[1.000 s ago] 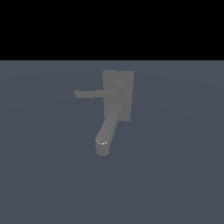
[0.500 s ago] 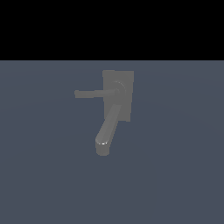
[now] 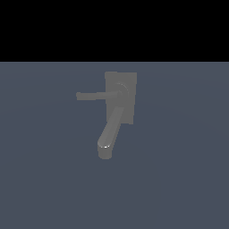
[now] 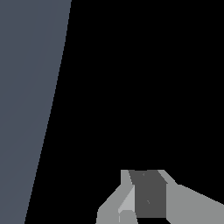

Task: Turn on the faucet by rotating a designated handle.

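Exterior view first: the faucet sits alone on the flat blue-grey floor, its rectangular back plate behind a round hub. From that hub the thick curved spout runs down toward the camera, and the handle pokes out level toward the exterior view's left, ending in a slightly thicker tip. Lying straight across like that, the lever looks to me to be at its resting position, so I'd judge the turning has not begun.

No arm shows anywhere in that picture, so the robot is well apart from the faucet. From the wrist view you get only the gripper at the edge of the picture, pale grey housing around a darker block, with a slanted strip of the floor off to one side and blackness everywhere else. The faucet is not in that picture at all, which tells me the wrist is pointed away from it. Whether the jaws are open or closed I cannot tell; the fingertips are cut off.

My guess is the arm must first swing round and come in beside the lever's free end, where a push gets the most leverage.
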Tool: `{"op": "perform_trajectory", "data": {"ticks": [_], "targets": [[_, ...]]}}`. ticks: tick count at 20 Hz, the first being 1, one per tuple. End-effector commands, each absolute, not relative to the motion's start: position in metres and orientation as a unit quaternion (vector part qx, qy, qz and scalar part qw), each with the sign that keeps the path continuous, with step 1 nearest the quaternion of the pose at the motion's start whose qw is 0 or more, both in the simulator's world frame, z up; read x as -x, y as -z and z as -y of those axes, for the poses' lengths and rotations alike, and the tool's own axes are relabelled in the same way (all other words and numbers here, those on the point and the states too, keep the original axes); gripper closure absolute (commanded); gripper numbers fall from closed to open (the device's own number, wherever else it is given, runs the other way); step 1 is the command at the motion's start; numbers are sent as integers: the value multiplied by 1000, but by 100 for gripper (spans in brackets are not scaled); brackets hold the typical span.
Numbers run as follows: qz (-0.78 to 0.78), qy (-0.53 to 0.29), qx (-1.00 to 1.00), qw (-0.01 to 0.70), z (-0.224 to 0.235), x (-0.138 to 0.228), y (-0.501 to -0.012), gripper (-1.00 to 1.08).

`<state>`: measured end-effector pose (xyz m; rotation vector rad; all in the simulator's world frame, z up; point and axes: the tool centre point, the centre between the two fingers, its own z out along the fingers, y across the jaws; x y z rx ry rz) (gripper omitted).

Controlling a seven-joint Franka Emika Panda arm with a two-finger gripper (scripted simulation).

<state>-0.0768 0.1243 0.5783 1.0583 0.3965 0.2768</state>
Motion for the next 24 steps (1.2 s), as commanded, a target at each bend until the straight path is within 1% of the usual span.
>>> {"op": "perform_trajectory", "data": {"ticks": [1,6,12,18,24], "targets": [[-220,-124,-463,850,-139,61,-561,108],[-289,-106,-392,867,-163,30,-517,108],[-379,-78,-312,868,-184,-2,-448,108],[-471,-48,-238,848,-195,-26,-366,108],[-563,-17,-173,808,-194,-38,-275,108]]}}
